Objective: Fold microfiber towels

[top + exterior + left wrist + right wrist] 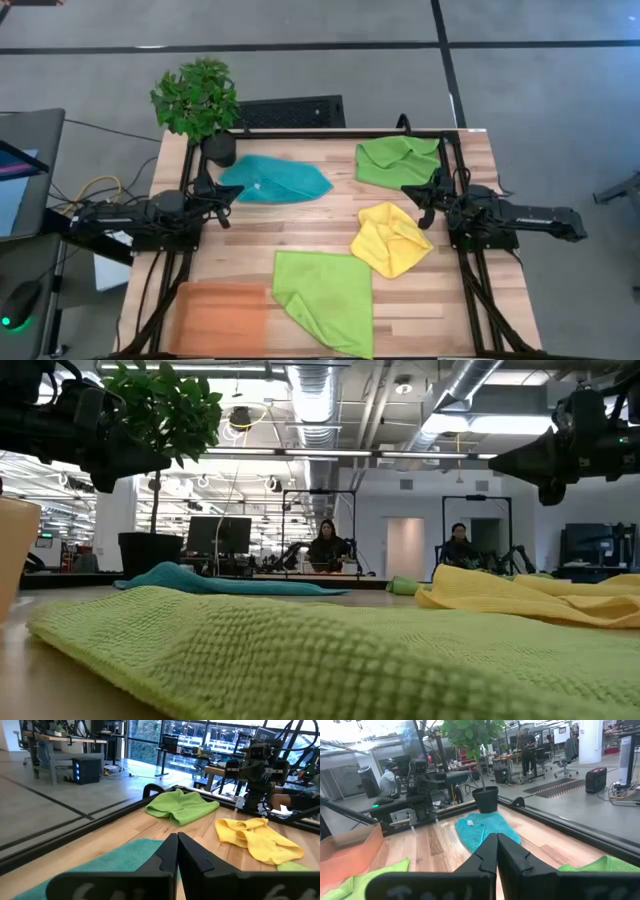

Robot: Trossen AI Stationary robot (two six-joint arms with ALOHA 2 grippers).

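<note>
On the wooden table point(330, 225) lie four towels, none folded neatly. Teal towel point(275, 180) sits at the far left, crumpled, just beside the potted plant point(198, 100); a small white tag shows on it in the right wrist view. One green towel point(398, 160) is bunched at the far right corner, against the black frame. Yellow towel point(391, 239) lies rumpled right of centre, near the right arm. Second green towel point(325, 297) is spread flatter at the near edge, its left corner overlapping or touching the orange tray point(220, 318); which of the two cannot be told.

Left gripper point(228, 193) is held above the table at the left side, by the teal towel's left end, fingers pressed together, holding nothing. Right gripper point(420, 195) is held above the table at the right side, between the far green towel and the yellow one, fingers point(490, 855) likewise closed against each other, nothing between them. Neither gripper touches a towel.

Beyond the table, two seated people show in the low view.
</note>
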